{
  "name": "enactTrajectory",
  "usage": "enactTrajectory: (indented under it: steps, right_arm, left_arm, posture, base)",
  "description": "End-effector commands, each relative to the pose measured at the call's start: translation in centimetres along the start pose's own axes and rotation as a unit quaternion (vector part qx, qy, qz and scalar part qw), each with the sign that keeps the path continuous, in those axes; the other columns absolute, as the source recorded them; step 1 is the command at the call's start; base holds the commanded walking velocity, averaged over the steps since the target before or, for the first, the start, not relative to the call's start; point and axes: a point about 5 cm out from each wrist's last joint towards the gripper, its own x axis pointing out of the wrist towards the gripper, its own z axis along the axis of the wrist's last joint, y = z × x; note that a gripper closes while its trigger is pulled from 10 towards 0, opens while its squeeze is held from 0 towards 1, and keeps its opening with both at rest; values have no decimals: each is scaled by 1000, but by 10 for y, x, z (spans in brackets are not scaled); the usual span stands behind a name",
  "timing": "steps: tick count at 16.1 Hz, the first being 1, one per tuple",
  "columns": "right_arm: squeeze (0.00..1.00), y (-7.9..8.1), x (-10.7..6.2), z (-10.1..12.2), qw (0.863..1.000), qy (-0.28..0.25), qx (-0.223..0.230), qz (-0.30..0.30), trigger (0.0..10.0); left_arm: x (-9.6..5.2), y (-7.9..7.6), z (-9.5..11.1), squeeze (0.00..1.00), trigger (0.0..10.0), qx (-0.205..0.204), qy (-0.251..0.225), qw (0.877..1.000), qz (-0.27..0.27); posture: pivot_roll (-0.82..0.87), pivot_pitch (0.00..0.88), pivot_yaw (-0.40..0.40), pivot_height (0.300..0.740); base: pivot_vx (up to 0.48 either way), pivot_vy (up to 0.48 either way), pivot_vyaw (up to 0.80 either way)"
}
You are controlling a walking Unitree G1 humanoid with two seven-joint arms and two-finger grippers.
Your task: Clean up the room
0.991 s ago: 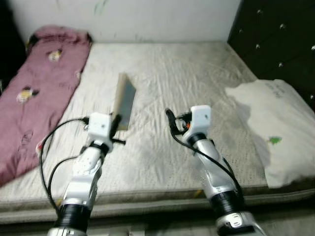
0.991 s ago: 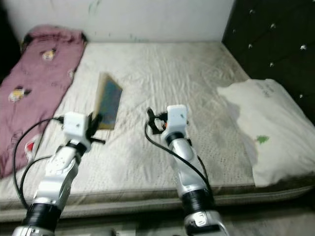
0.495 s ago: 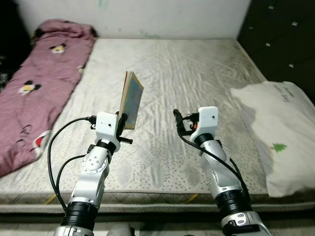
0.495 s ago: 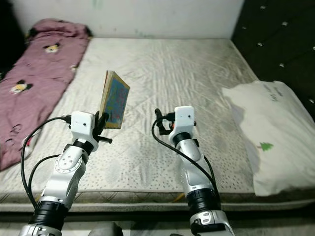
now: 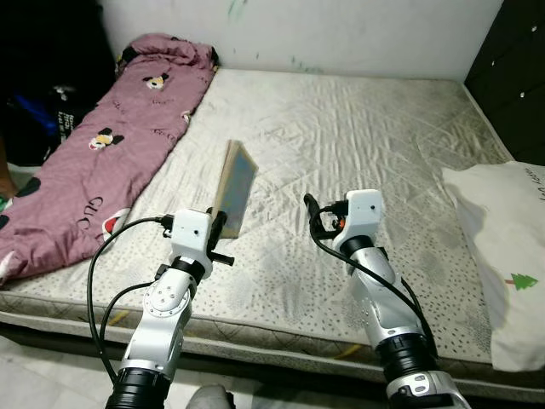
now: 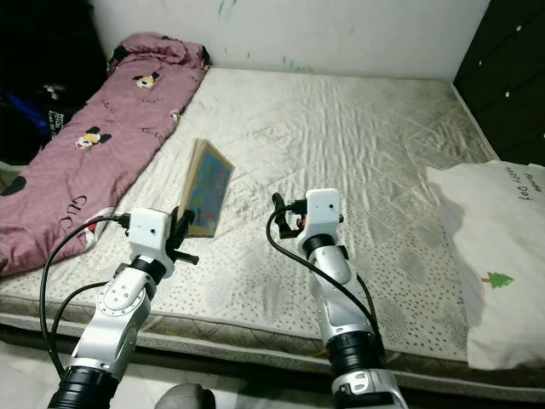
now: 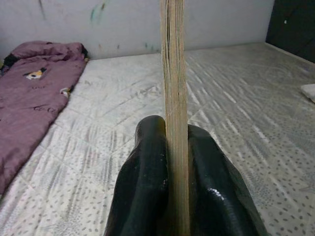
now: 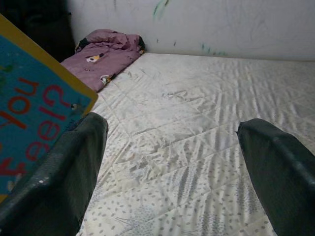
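Left wrist view showed the left gripper (image 7: 172, 172) pinching a thin book (image 7: 173, 73) upright above the bed (image 5: 358, 119). The right gripper (image 8: 172, 162) stayed wide apart, holding nothing.

**Book held above bed, camera panned left**

Left gripper (image 5: 223, 228) still holds the book (image 5: 236, 186) upright, clamped edge-on. Head view swung left: pillow (image 5: 509, 247) now at right edge, pink blanket (image 5: 111, 162) more central, dark clutter (image 5: 38, 111) newly visible.
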Motion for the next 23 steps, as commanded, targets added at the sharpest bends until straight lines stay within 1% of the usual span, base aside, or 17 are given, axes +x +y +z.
enactTrajectory:
  steps: [1, 4, 7, 9, 15, 23]
  right_arm:
    - [0, 3, 2, 2, 1000, -5, -1, 0, 10000]
    - [0, 4, 1, 1, 1000, -5, -3, 0, 10000]
    - [0, 3, -1, 2, 1000, -7, -4, -1, 10000]
    - [0, 4, -1, 2, 1000, -6, -3, 1, 10000]
    - [0, 4, 0, 1, 1000, -3, -1, 0, 10000]
    - [0, 2, 2, 2, 1000, -3, -6, 1, 10000]
  left_arm:
    - [3, 4, 13, 0, 10000, 14, -27, 1000, 3]
    - [3, 4, 13, 0, 10000, 13, -24, 1000, -5]
    - [4, 1, 14, 0, 10000, 9, -24, 1000, -10]
    - [4, 0, 14, 0, 10000, 9, -25, 1000, -10]
    - [3, 1, 14, 0, 10000, 7, -25, 1000, -7]
    - [6, 1, 15, 0, 10000, 6, -26, 1000, -8]
  posture:
    - [105, 0, 7, 740]
    - [92, 0, 10, 740]
    - [90, 0, 10, 740]
    - [93, 0, 8, 740]
    - [95, 0, 4, 740]
    - [95, 0, 1, 740]
  base:
    - [0, 0, 0]
    - [0, 0, 0]
    - [0, 0, 515]
    - [0, -242, 597]
    - [0, -284, 0]
    - [0, -319, 0]
